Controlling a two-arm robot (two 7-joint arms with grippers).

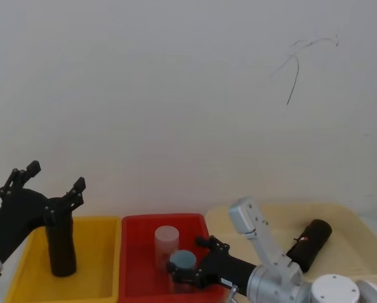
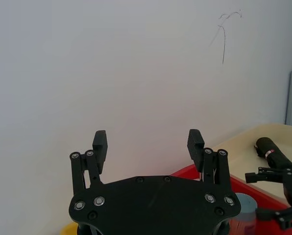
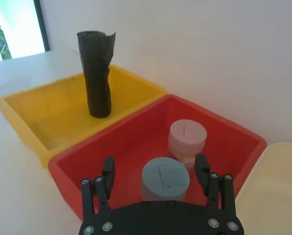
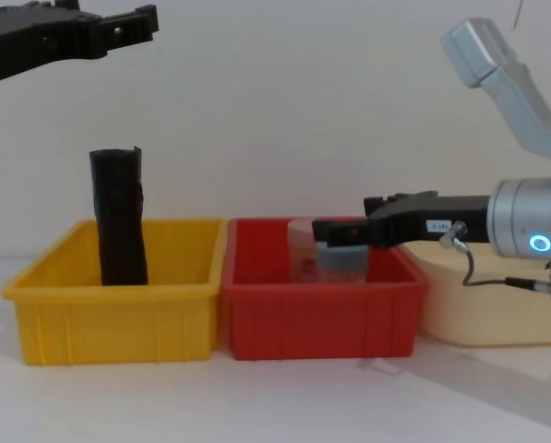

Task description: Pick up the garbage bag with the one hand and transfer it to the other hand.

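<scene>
left claw: hanging open, its 2 fingers spread wide and gripping nothing; it is hovering high over the yellow bin, above the top of the plain black roll.
right claw: reaching in low over the red bin and standing open, gripping nothing; its 2 fingers are flanking the grey-blue lidded jar, 1 on each side, with a gap showing on both sides.
garbage bag: lying on its side, slanted, in the cream tray, with a narrow red-and-white band showing around it; neither claw is touching it, and the right arm is passing just beside it.
plain black roll: standing upright in the yellow bin, its crinkled top rising well above the rim.
pink jar: sitting in the red bin just behind the grey-blue lidded jar, on the wall side; whether the 2 are touching cannot be told.
containers: 3 sitting in a row against the white wall, yellow on the robot's left, red in the middle, cream on the right.
</scene>
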